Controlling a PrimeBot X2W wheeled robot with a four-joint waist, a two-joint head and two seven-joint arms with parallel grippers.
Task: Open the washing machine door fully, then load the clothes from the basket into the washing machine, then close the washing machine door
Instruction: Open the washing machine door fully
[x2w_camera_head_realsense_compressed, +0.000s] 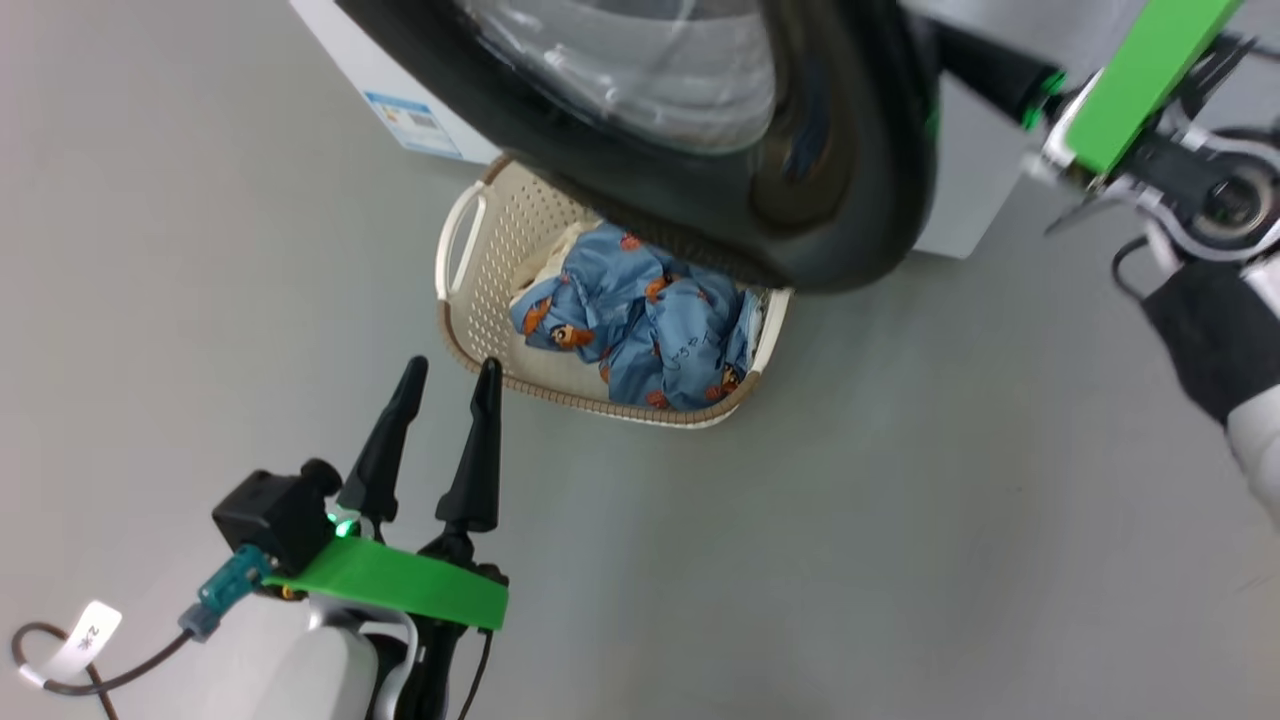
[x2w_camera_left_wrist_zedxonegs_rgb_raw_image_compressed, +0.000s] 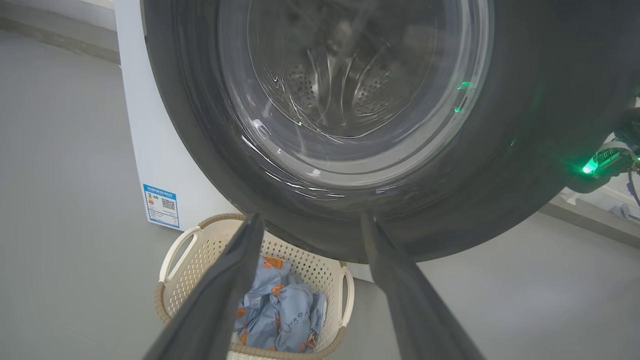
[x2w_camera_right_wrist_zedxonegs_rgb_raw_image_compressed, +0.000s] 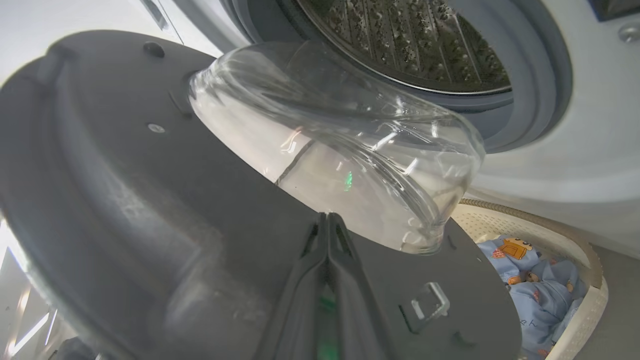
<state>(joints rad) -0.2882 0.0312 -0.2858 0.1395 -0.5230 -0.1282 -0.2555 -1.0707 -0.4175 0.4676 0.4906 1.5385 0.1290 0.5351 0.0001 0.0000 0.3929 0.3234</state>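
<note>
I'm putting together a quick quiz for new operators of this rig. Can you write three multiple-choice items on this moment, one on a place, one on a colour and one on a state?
1. Where do the clothes lie?
A. in the drum
B. in the basket
C. spread on the floor

2. What colour is the wide rim of the washing machine door?
A. white
B. black
C. green

3. How does the left gripper stand?
A. fingers apart, holding nothing
B. shut on the clothes
C. shut on a basket handle

Answers:
1 B: the blue fabric is heaped inside the perforated walls.
2 B: glossy black surrounds its clear centre.
3 A: a clear gap shows between the two fingers in the head and left wrist views.
</note>
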